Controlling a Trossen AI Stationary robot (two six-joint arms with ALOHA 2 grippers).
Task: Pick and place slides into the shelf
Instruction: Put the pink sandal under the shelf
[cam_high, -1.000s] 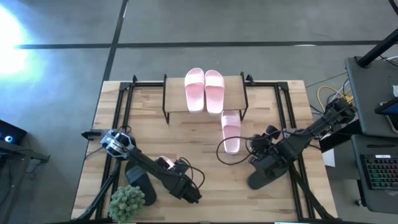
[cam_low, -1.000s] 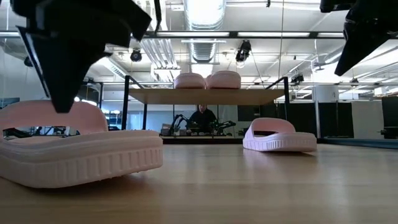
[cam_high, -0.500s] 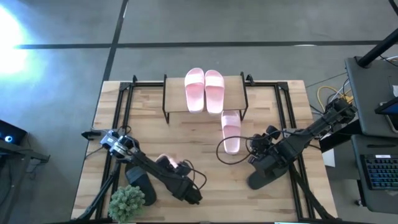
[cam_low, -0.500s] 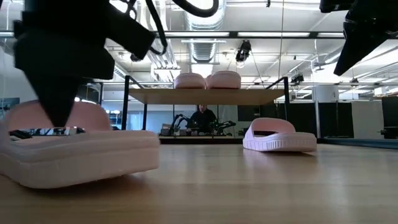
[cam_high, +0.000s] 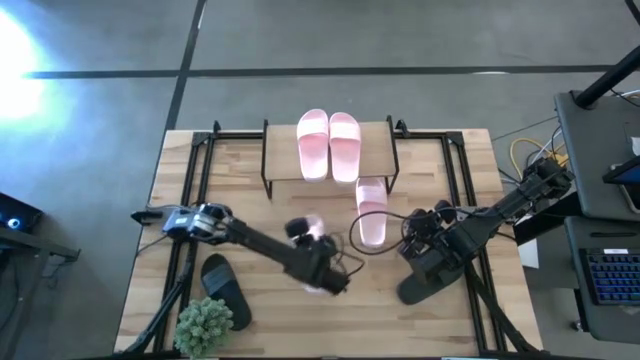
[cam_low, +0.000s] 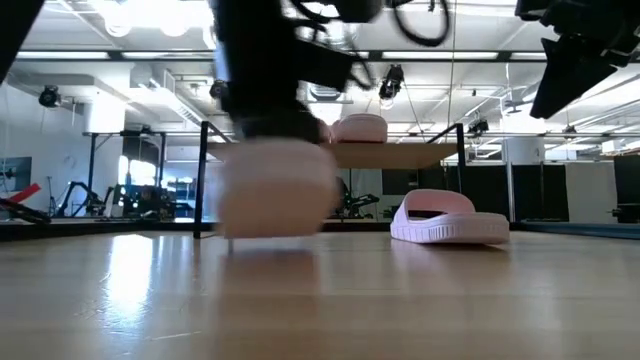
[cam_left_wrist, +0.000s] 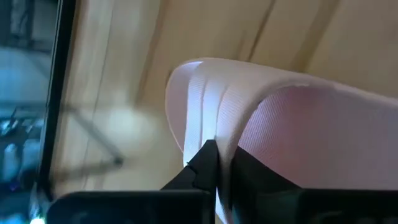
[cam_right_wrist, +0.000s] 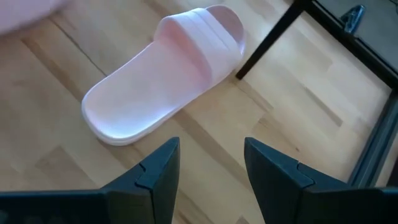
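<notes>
Overhead, table-level, two close wrist views

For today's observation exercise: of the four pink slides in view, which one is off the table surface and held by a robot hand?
The pink slide clamped by its strap in the left hand, mid-table. Two others sit on the shelf; the fourth lies on the table by the shelf's right leg.

Two slides (cam_high: 328, 145) on the shelf (cam_high: 281, 160), one slide (cam_high: 371, 210) before it, plant (cam_high: 204, 326) front-left

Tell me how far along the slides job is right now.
Done: two pink slides sit on the shelf. In hand: the left gripper carries a pink slide. Left: a pink slide by the shelf's leg, a black slide near the plant.
</notes>
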